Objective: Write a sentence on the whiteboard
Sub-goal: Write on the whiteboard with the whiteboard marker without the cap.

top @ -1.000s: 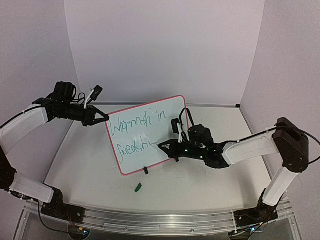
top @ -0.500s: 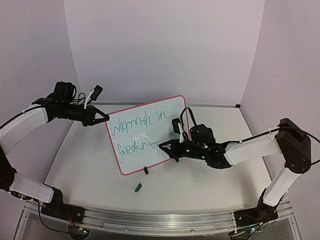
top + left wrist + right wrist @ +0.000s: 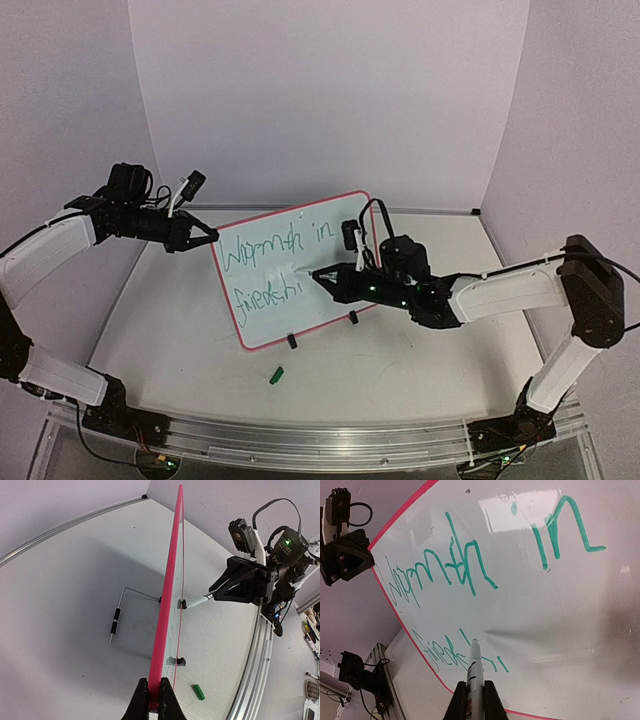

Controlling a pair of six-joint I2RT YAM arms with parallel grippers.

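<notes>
The whiteboard (image 3: 330, 232), white with a pink-red frame, stands upright mid-table on two black clip feet. Green script on it reads "Warmth in" above a partial "friendshi" (image 3: 265, 293); it also shows in the right wrist view (image 3: 445, 570). My left gripper (image 3: 207, 238) is shut on the board's left edge; the left wrist view shows the frame (image 3: 170, 595) edge-on between my jaws. My right gripper (image 3: 335, 284) is shut on a white marker (image 3: 473, 667), whose tip sits at the board just above the second line's last letters.
A green marker cap (image 3: 277, 375) lies on the table in front of the board; it also shows in the left wrist view (image 3: 198, 692). A wire stand (image 3: 122, 630) lies on the table behind the board. A metal rail (image 3: 300, 440) runs along the near edge.
My right gripper has moved up and a little left with the marker, from just right of the second line's last letters to just above them. The left gripper and board have not moved.
</notes>
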